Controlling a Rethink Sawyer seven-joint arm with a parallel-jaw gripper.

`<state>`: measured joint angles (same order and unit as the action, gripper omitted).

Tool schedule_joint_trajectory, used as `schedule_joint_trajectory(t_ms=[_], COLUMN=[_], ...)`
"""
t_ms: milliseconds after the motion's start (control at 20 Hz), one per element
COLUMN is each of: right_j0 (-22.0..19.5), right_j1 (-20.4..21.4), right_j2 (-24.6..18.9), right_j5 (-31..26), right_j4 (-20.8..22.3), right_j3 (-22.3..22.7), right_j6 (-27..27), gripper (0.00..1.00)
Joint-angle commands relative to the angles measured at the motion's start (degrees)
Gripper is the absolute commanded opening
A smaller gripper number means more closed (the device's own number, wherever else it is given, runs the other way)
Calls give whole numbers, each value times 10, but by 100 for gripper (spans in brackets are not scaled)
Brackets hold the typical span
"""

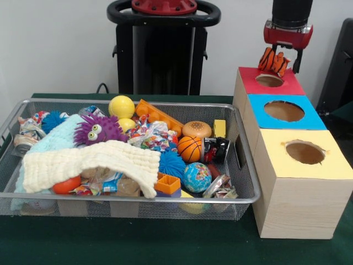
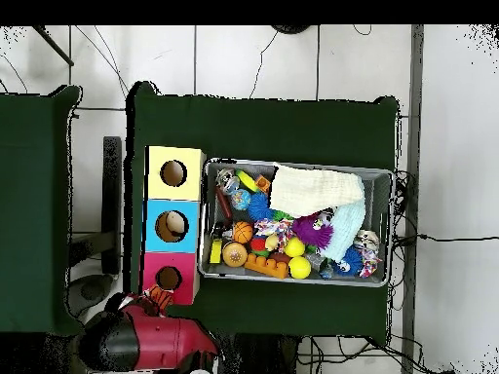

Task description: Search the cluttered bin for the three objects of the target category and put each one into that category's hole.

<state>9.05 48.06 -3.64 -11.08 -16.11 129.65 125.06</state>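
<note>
While hanging above the red box's hole (image 1: pixel 269 80), the tool (image 1: pixel 280 59) grips the tiger (image 1: pixel 273 61).

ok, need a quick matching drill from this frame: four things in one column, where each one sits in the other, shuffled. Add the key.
Things:
1. plush tiger
2. purple spiky ball
3. basketball
4. cream cloth

Places:
A. draped over toys at the basket's near side in the front view
B. held in the hand above the red box's hole
C. in the basket beside a globe ball
D. lying on the pale blue fuzzy cloth

Pairs: 1-B, 2-D, 3-C, 4-A
</note>
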Motion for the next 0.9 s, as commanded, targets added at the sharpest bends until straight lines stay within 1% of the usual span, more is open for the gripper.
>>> schedule_joint_trajectory(t_ms=[50,250,450,700,900], right_j0=[-19,-22,-12,-12,-13], right_j1=[3,13,24,30,26], right_j2=[-32,-33,-31,-43,-50], right_j5=[-21,-30,-26,3,20], right_j4=[17,14,12,13,15], right_j3=[-35,-28,-11,20,33], right_j6=[41,45,55,65,70], gripper=[100,100,100,100,100])
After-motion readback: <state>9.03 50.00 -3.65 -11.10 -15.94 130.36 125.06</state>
